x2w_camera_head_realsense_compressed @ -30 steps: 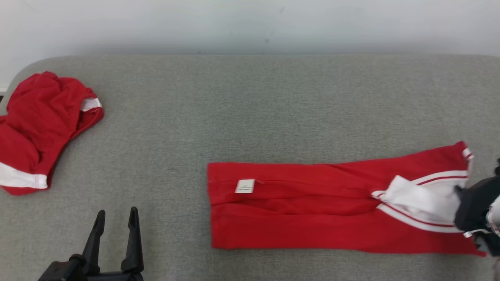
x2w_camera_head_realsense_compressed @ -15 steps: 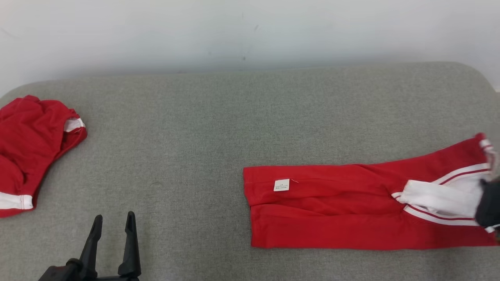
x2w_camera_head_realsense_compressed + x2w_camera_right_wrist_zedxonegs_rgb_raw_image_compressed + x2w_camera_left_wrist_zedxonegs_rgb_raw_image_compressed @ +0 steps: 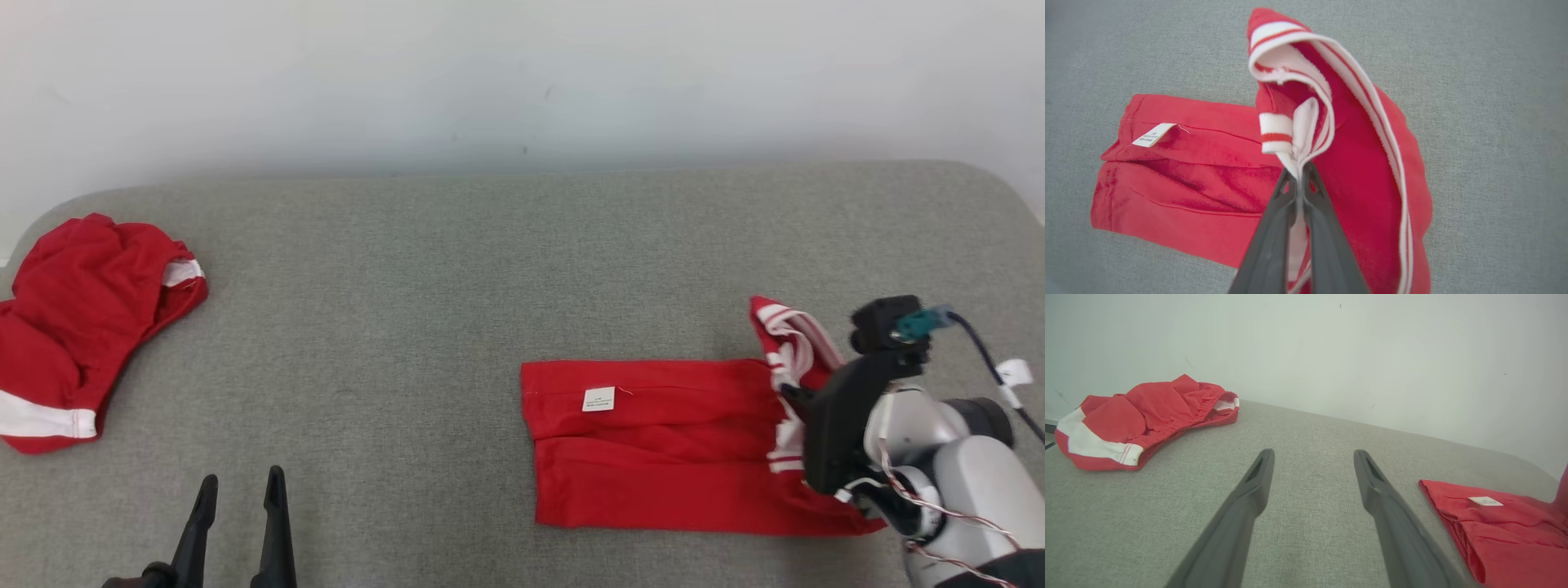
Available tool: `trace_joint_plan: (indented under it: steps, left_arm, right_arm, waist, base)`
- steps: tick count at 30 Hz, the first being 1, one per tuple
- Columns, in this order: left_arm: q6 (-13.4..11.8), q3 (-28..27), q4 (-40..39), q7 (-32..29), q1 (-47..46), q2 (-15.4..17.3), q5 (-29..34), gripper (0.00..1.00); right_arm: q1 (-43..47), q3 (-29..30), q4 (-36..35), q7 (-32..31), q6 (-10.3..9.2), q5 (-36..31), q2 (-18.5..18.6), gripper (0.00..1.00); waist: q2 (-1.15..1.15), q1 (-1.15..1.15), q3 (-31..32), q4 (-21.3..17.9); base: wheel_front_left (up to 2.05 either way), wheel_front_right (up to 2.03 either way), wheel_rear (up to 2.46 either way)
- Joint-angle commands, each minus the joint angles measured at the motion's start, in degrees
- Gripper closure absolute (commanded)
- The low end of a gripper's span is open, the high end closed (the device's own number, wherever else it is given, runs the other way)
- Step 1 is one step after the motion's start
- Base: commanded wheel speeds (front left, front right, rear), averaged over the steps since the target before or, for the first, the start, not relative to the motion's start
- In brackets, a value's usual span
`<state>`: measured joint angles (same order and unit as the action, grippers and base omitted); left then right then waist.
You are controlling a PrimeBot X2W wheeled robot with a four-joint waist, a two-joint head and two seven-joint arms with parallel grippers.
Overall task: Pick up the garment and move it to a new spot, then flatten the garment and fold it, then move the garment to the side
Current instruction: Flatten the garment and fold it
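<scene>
At far left, a second red garment (image 3: pixel 90 327) with white bands is lying crumpled near the corner of the grey padded surface (image 3: pixel 408 269). At lower left, the left gripper (image 3: pixel 242 480) is hovering over bare surface, its two dark fingers standing wide apart and holding nothing. Right of centre, the garment (image 3: pixel 653 441), red and folded into a narrow band, is lying with its long axis running left to right, roughly parallel to the pale wall (image 3: pixel 522 73). Its plain end with the white label (image 3: pixel 598 398) is pointing toward the robot's left. Its striped end (image 3: pixel 1276 134) is standing up off the surface at the right. The right gripper (image 3: pixel 1299 173) is pinching the white trim of that end, its fingers pressed together on the cloth. One second earlier the band was lying stretched out flat and longer, the striped end resting on the surface by the view's right edge. That end is now being lifted and carried back toward the label end, shortening the part lying flat. The head camera is also shifting between frames.
</scene>
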<state>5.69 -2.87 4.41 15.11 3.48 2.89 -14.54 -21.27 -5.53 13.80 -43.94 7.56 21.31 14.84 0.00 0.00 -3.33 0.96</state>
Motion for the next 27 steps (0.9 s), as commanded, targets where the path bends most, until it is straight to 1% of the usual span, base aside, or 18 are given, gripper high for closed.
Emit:
trace_joint_plan:
  steps: [1, 3, 9, 16, 27]
  left_arm:
    - [-0.2, 0.0, 0.0, 0.0, 0.4, 0.0, -0.5, 0.00]
    - [-0.3, 0.3, 0.1, 0.0, 0.4, 0.0, -0.7, 0.00]
    - [-0.8, 1.7, 0.0, 0.0, 0.1, 0.0, -1.0, 0.00]
    - [-1.3, 2.6, -0.2, 0.0, -0.1, 0.0, -1.1, 0.00]
    - [-2.0, 4.9, 0.3, 0.0, -1.5, 0.0, -1.8, 0.00]
  right_arm:
    - [-1.1, -1.4, 0.2, -0.2, -0.13, 0.7, -0.7, 1.00]
    - [-2.2, -3.9, 0.9, 0.0, -0.13, 1.2, -1.6, 1.00]
    - [-4.8, -8.6, 5.4, 1.6, -0.13, 2.8, -5.5, 1.00]
    - [-8.0, -11.2, 13.5, 4.7, -0.12, 3.4, -8.9, 1.00]
    - [-13.4, -14.8, 24.9, 10.6, -0.12, 4.7, -11.4, 1.00]
  waist:
    - [0.00, 0.00, 0.1, 0.6]
    - [0.00, 0.00, 0.1, 1.1]
    - [0.00, 0.00, -0.1, 2.8]
    - [0.00, 0.00, -0.5, 3.9]
    - [0.00, 0.00, -1.4, 6.0]
  base:
    - [0.00, 0.00, 0.00]
    - [0.00, 0.00, 0.00]
    - [0.00, 0.00, 0.00]
    - [0.00, 0.00, 0.00]
    - [0.00, 0.00, 0.00]
